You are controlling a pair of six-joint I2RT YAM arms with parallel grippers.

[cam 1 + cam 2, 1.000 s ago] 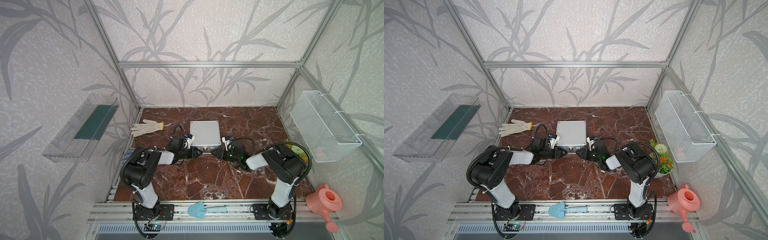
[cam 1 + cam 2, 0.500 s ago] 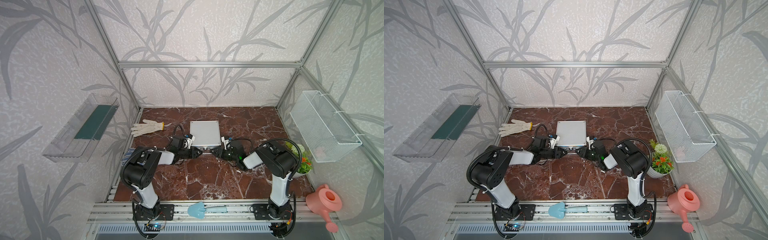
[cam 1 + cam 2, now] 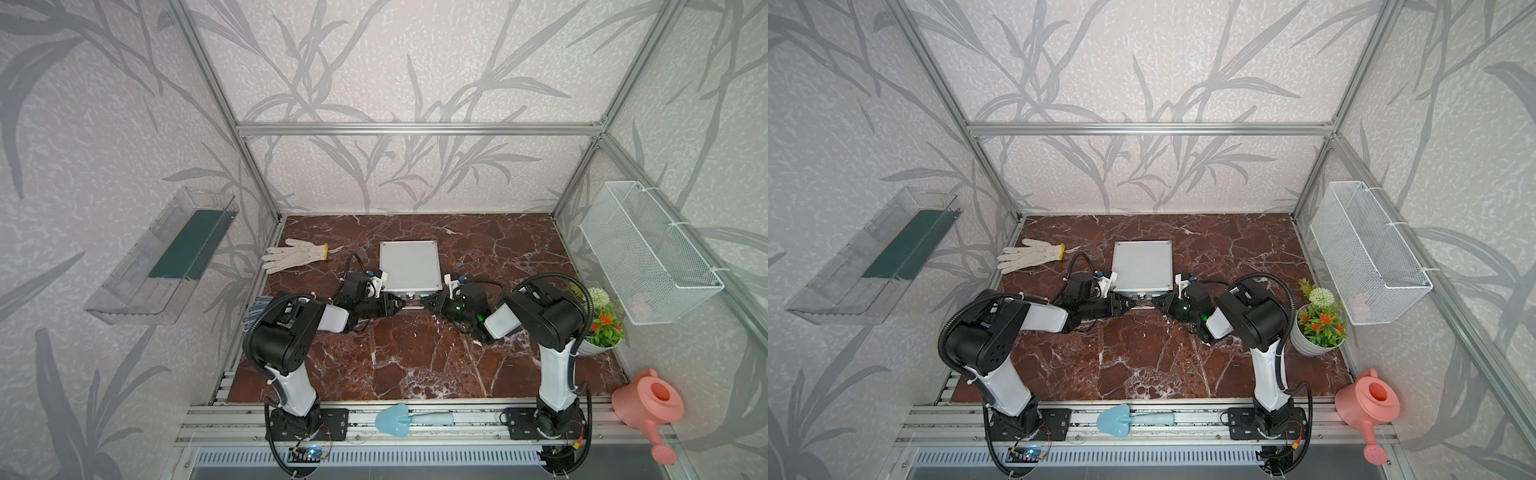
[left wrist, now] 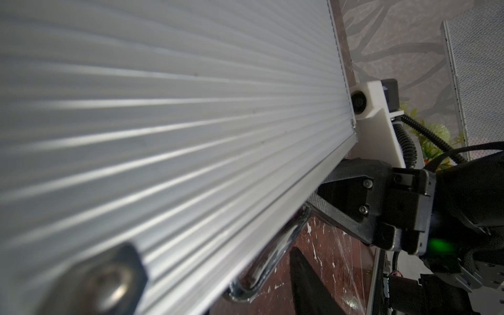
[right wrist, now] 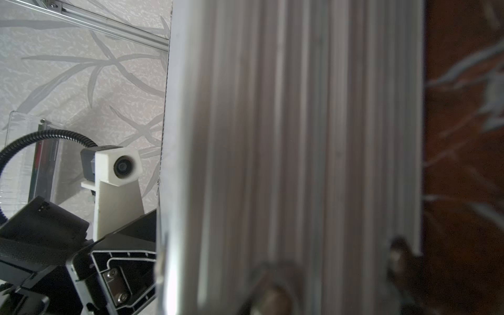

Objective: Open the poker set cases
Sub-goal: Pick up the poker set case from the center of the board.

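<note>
Flat and lid-down at mid-rear of the red marble tabletop: the silver ribbed poker set case, handle side turned toward the arm bases. Meeting at that front edge from either side: the left gripper and the right gripper, tips close to the two ends of the metal handle. Left fingers: partly open. Right fingers: spread or pressed together, cannot tell from any view; only one grey finger in sight, flat against the case's front wall, tip hidden behind the rim. Corner rivet and ribs too blurred up close to read anything. Well apart: white work glove, potted flowers, pink watering can, blue trowel on the front rail.
</note>
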